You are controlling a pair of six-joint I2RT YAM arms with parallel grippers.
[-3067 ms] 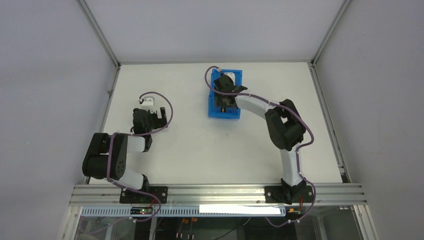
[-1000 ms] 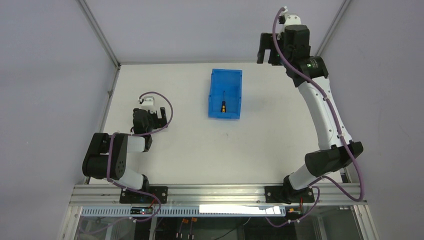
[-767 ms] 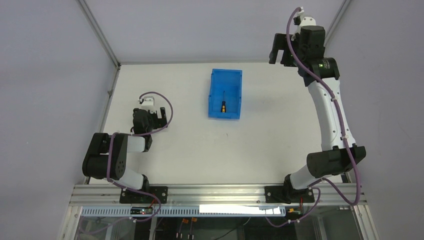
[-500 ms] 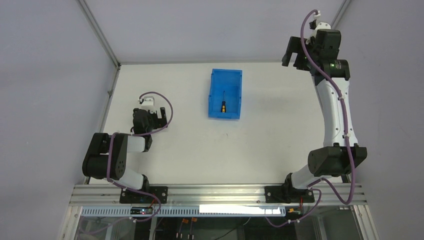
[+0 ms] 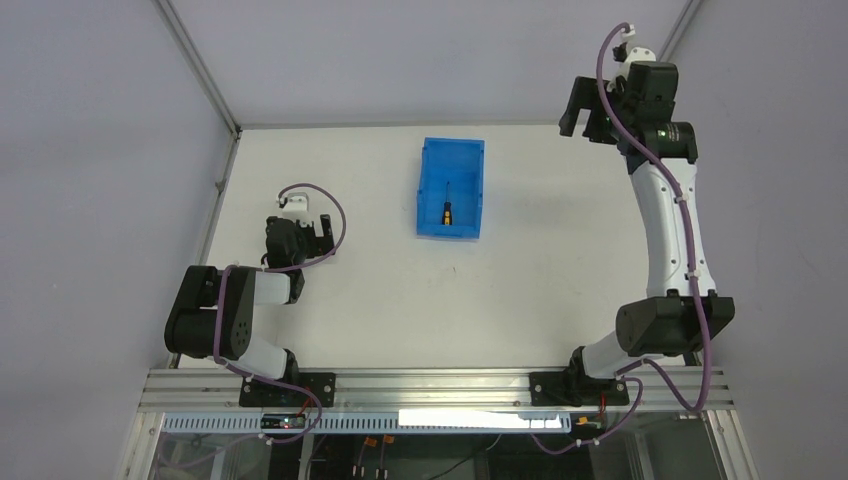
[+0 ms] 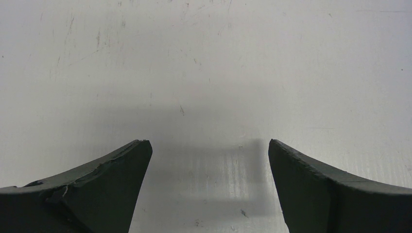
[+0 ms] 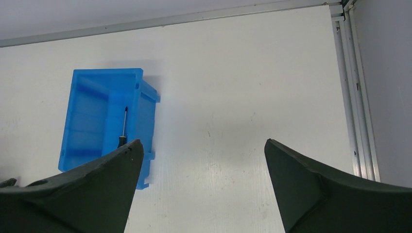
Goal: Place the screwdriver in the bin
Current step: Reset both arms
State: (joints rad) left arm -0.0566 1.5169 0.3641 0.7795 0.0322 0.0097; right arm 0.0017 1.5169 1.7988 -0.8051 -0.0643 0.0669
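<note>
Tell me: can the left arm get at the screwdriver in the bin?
Probably yes: the bin is open-topped, the screwdriver lies uncovered inside, nothing stands between, and the left hand is open.

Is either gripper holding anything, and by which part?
Nothing is held. The left gripper and right gripper are both open and empty; the screwdriver lies loose in the bin.

Soft, even light from above fills all three views; the white worktop (image 5: 400, 300) reads bright and uniform. In the left wrist view the left tool (image 6: 209, 142) lays a blurred grey shadow on the surface beneath it. The bin (image 7: 85, 111) casts only a faint shadow beside it. Focus is crisp.
</note>
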